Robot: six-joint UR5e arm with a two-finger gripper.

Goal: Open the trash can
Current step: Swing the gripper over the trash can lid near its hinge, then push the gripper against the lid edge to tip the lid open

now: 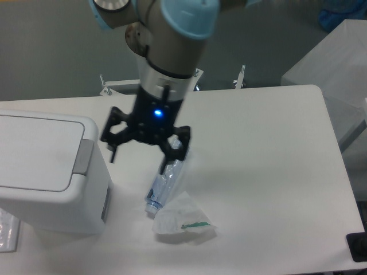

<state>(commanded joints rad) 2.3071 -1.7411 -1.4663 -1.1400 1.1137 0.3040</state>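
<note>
Hovering with its jaws spread wide and empty just right of the trash can (49,172), the gripper (143,143) could clip the crushed bottle (166,182) beneath or miss the grey push tab (85,156).

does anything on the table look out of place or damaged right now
Yes. A crushed clear bottle lies on its side on the table, and a crumpled clear wrapper sits just beside its cap end. Both are loose rubbish outside the closed trash can. The open end effector holds nothing.
</note>
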